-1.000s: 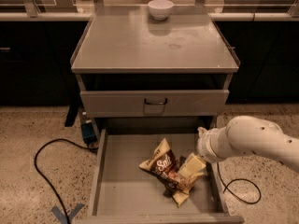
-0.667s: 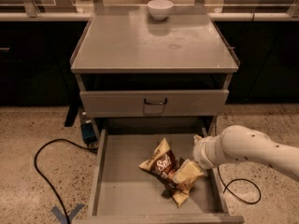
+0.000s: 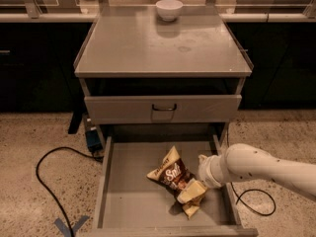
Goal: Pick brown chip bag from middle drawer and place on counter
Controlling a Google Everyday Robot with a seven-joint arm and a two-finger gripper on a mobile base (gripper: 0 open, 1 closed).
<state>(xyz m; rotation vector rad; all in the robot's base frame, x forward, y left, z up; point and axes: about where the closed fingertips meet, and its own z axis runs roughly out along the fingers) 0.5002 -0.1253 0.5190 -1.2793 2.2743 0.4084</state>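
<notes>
Camera view: the gripper (image 3: 192, 191) has crept onto the brown chip bag (image 3: 170, 173) in the middle drawer (image 3: 128, 201). Can't tell if it's clamped yet, so either the grip or the lift looks next.

The small glossy brown chip bag (image 3: 170, 174) lay in the wide shallow grey metal middle drawer (image 3: 128, 201), right of its centre. The pale two-finger gripper (image 3: 192, 191) was over the drawer's right side, at the bag. Above and behind the drawer, the flat grey metal tabletop (image 3: 148, 48) carried a round white bowl (image 3: 169, 9).
</notes>
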